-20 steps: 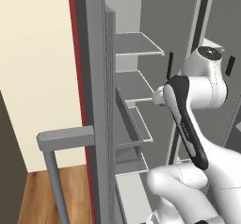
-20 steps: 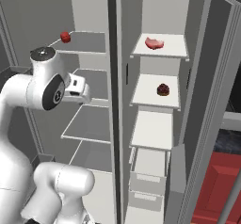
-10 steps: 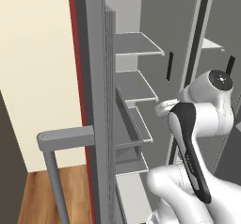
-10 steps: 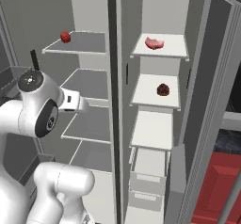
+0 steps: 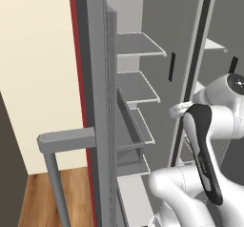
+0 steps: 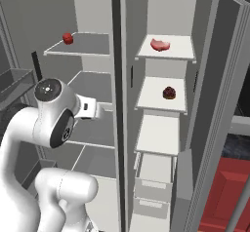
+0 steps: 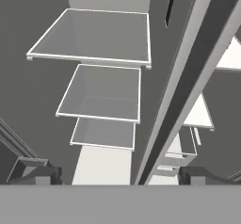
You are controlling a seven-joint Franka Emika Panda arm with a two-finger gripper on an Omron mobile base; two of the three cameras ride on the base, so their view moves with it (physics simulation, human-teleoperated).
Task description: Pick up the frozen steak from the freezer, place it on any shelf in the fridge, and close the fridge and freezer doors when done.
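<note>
The frozen steak point(image 6: 159, 44), a pale pink slab, lies on the top short shelf of the freezer point(image 6: 163, 128), the narrower right compartment. My gripper point(image 7: 120, 175) is open with nothing between its fingertips point(image 7: 37, 173). It hangs in front of the fridge point(image 6: 88, 87), left of the dark divider point(image 7: 188, 77), well below and left of the steak. It looks down over three wide fridge shelves, the top shelf point(image 7: 94, 35) being the nearest in the hand view. Both doors stand open: the fridge door point(image 5: 95, 102) at the left and the freezer door point(image 6: 219, 80) at the right.
A bright red ball point(image 6: 68, 38) sits on the top fridge shelf point(image 6: 83, 46). A dark red lump point(image 6: 169, 92) rests on the second freezer shelf. White drawers point(image 6: 154, 177) fill the freezer's lower part. The fridge door's bar handle point(image 5: 57, 173) sticks out at the lower left.
The arm has folded down and drawn back, its upper joint dropping from shelf height to mid-height. The steak, ball and lump have not moved.
</note>
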